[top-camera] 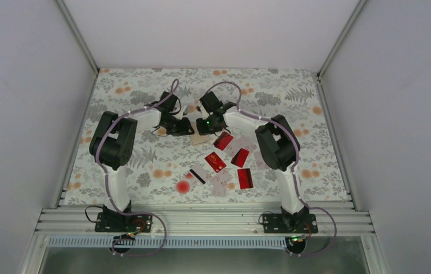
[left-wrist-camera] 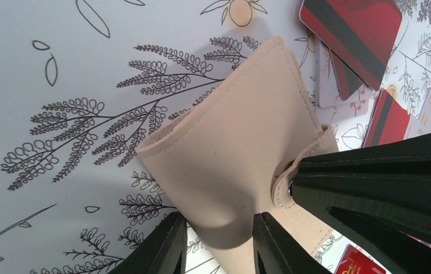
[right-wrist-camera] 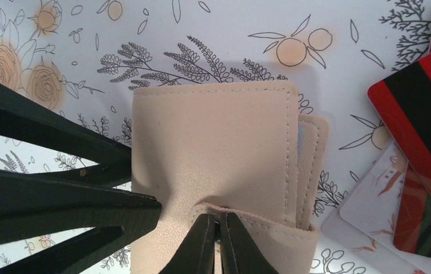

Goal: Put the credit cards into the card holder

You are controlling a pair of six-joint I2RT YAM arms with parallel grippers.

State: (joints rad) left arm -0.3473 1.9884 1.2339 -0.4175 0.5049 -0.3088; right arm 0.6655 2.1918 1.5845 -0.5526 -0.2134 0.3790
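The tan card holder [top-camera: 200,138] lies closed on the floral mat, between both grippers. My left gripper [top-camera: 185,127] is shut on the card holder's folded edge [left-wrist-camera: 241,142], which bulges between its fingers [left-wrist-camera: 167,248]. My right gripper [top-camera: 206,123] is shut on the card holder's snap strap [right-wrist-camera: 258,225], with the jaws almost touching. The right gripper's fingers also show in the left wrist view [left-wrist-camera: 373,188]. Several credit cards lie loose near the holder: red ones [top-camera: 222,140] [top-camera: 215,162] [top-camera: 245,178], pale ones [top-camera: 221,182] and a white one with a black stripe [top-camera: 197,174].
A round red blot [top-camera: 183,186] sits on the mat near the striped card. Red and pale cards lie close to the holder's right side [right-wrist-camera: 424,114] [left-wrist-camera: 353,31]. White walls enclose the mat on three sides.
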